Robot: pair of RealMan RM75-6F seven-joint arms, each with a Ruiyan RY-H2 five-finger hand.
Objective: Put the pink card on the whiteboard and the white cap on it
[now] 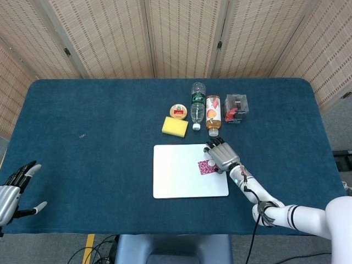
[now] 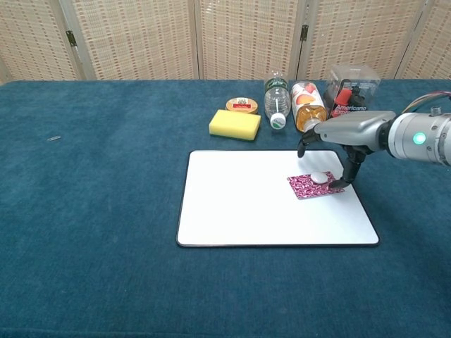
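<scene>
left robot hand [image 1: 12, 192] cut by frame edge

whiteboard [image 2: 246, 211]: one
pink card [image 2: 307, 186]: one
white cap [image 2: 320, 177]: one
bottles: two, a clear bottle [image 2: 276, 101] and an orange bottle [image 2: 308, 105]
yellow sponge [image 2: 235, 124]: one
round tin [image 2: 242, 105]: one
clear box [image 2: 351, 88]: one
hands: two, left hand [image 1: 14, 190] and right hand [image 1: 220, 155]

Blue cloth table [image 2: 106, 211] with the whiteboard [image 2: 254, 204] lying flat right under the right hand [image 2: 338, 134]. Just past the hand: yellow sponge [image 2: 235, 124], small round tin [image 2: 242, 105], two bottles [image 2: 277, 98] on their sides, clear box [image 2: 351, 83].
</scene>
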